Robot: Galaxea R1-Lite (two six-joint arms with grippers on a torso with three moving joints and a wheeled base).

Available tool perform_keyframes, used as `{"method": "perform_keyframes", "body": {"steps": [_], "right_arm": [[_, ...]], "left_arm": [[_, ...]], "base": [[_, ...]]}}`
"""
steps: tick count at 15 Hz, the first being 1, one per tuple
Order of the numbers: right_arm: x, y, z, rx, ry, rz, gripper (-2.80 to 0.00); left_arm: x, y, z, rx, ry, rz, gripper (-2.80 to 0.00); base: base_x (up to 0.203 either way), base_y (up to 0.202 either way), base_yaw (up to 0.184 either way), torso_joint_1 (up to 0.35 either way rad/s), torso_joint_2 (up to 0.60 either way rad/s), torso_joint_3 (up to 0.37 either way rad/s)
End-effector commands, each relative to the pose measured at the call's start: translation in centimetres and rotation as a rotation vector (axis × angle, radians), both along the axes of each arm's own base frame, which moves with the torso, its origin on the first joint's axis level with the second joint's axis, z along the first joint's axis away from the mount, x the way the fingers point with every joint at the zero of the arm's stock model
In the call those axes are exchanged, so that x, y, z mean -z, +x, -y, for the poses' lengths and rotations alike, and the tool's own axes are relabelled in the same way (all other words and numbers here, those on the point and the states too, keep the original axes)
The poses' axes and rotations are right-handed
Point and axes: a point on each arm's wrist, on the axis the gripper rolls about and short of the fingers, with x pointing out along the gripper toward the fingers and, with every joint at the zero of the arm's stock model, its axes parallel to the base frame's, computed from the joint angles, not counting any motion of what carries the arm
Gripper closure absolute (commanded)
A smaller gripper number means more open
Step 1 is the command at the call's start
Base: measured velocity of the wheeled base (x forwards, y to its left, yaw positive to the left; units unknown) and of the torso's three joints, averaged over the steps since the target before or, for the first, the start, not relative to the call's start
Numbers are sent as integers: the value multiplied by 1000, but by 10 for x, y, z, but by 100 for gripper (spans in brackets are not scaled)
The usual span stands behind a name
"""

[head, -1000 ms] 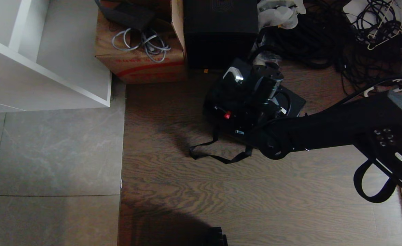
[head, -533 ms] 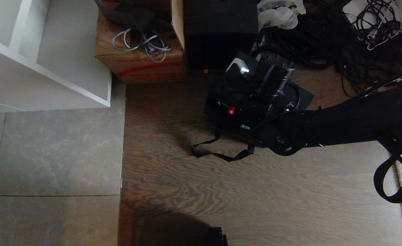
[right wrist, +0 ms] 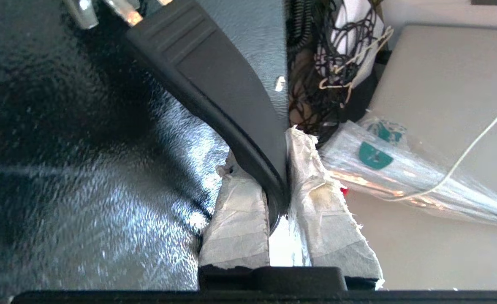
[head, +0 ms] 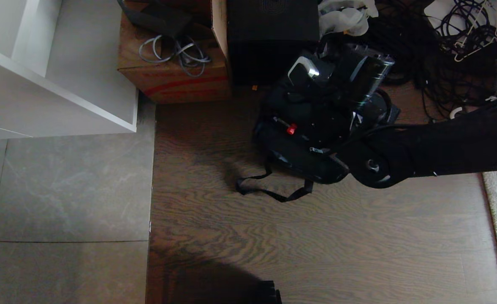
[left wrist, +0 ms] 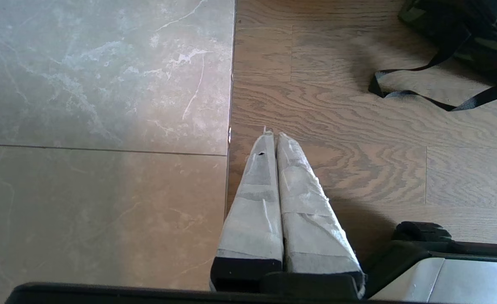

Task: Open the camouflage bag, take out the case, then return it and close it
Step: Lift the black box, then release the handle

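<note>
The case (head: 337,88) is seen pinched by its black top handle (right wrist: 231,105) between the 2 taped fingers (right wrist: 237,219) of the right gripper (right wrist: 275,185), the handle running edgewise through the narrow gap between them. In the head view the case hangs directly over the camouflage bag (head: 299,156), which lies on the wood floor just in front of the tall plain black box (head: 271,40) and to the right of the brown cardboard box (head: 172,71); whether the case's lower end is clear of the bag's mouth cannot be told. The case's long axis is judged to be tilted up and away from the bag, toward the black box. A textured, glossy black shell and a silver metal end (head: 305,69) at the handle are shown. The bag's webbing strap (head: 269,192) trails loose over the floor on the side away from the black box. The left gripper (left wrist: 273,139) is seen with its fingers pressed together on nothing, well apart from the bag, above the seam between tile and wood; the right arm is therefore the nearer one. Any lowering would need the case squared to the bag's opening.
</note>
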Motion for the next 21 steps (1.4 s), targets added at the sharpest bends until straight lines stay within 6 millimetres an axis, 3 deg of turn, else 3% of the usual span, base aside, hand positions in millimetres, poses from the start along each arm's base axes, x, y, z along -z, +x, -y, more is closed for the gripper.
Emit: {"method": "perform_keyframes", "body": {"steps": [1, 11, 21], "right_arm": [[-20, -15, 15, 10, 16, 21, 0], [-44, -27, 76, 127, 11, 25, 0], [-38, -7, 161, 385, -5, 6, 0]], "left_arm": [[0, 0, 0, 0, -1, 0, 0], [0, 0, 0, 0, -1, 0, 0], [0, 0, 0, 0, -1, 0, 0]], "base": [[0, 0, 0, 0, 0, 0], [0, 0, 0, 0, 0, 0], [0, 0, 0, 0, 0, 0]]}}
